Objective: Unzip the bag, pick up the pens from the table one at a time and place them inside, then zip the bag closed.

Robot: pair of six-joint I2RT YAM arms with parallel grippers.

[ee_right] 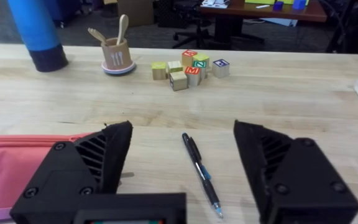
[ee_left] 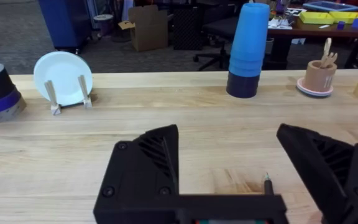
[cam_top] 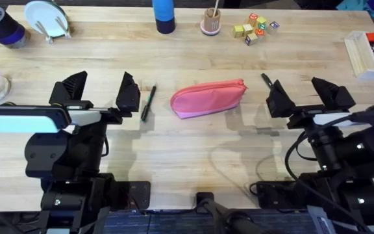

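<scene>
Fingers of both grippers, left (cam_top: 100,91) and right (cam_top: 310,93), hover spread wide beside the bag (cam_top: 208,99).

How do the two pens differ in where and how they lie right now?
The left pen lies left of the pink bag, beside the left gripper; the right pen lies right of the bag, below the right gripper's open jaws. The left pen has a greenish section, the right a bluish one. Both lie flat on the table, outside the bag.

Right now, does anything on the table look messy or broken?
Nothing stands out. The pink bag lies flat and zipped on the table, with one pen on its left and the other pen on its right, nothing spilled.
</scene>
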